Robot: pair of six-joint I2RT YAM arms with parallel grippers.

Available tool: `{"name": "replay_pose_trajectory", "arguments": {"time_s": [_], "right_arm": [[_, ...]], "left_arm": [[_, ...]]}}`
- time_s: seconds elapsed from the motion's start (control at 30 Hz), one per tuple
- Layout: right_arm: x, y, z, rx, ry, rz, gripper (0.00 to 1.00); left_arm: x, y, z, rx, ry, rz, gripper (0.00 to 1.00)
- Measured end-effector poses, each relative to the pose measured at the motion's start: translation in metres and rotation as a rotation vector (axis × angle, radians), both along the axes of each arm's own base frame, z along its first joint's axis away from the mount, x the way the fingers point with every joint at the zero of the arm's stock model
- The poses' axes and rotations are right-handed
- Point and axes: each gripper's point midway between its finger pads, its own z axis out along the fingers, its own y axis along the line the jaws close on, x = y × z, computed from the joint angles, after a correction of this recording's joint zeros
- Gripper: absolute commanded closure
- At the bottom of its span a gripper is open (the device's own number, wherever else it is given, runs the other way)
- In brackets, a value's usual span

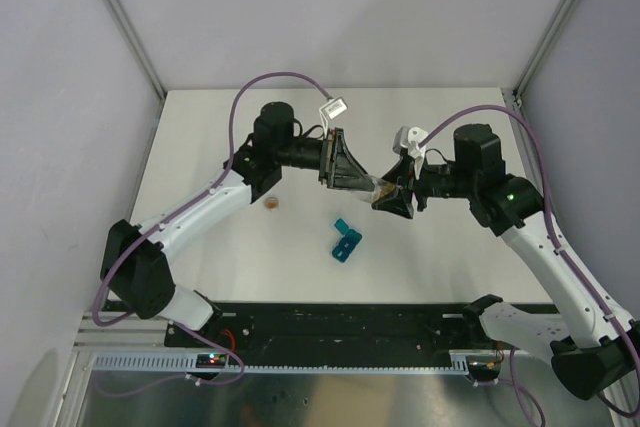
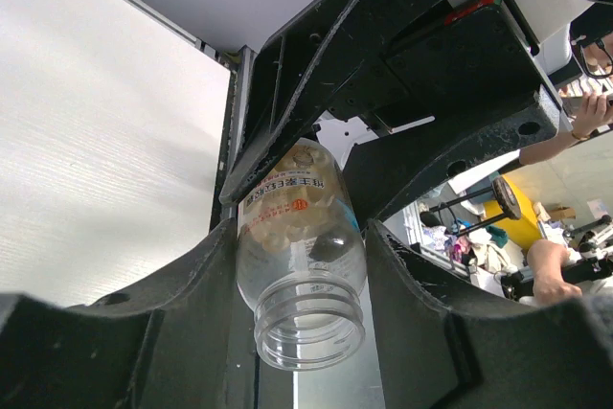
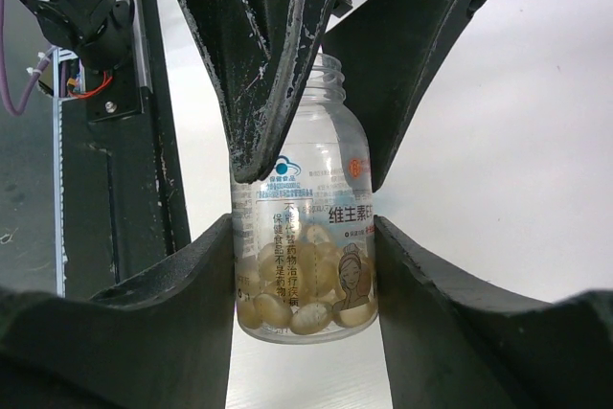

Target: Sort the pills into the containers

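Overhead, we see both claws meet above the desk on one clear bottle. The left claw is narrowed onto it near the open, threaded mouth. The right claw presses both sides of the base end, where pale pills lie. From above, the bottle is nearly hidden between the claws. Its label carries Chinese print, "维生素" readable, beside a drawn face and a blue logo; the smaller print we cannot read. The teal containers lie on the desk, nearer the arm bases, apart from both claws, their lids too small to judge.
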Motion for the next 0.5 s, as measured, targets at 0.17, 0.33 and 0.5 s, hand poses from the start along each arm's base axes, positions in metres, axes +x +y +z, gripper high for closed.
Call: {"name": "replay_pose_trajectory", "arguments": {"time_s": [0.17, 0.33, 0.5], "right_arm": [[0.0004, -0.0001, 0.0002, 0.0, -0.002, -0.001, 1.0], [0.0033, -0.0022, -0.0007, -0.005, -0.003, -0.016, 1.0], [0.0047, -0.0029, -0.001, -0.008, -0.005, -0.024, 1.0]], "left_arm": [[0.0019, 0.0013, 0.0, -0.001, -0.002, 0.004, 0.16], [0.0063, 0.0059, -0.0011, 0.005, 0.002, 0.021, 0.02], [0.0057, 0.0098, -0.0027, 0.021, -0.013, 0.034, 0.02]]}}
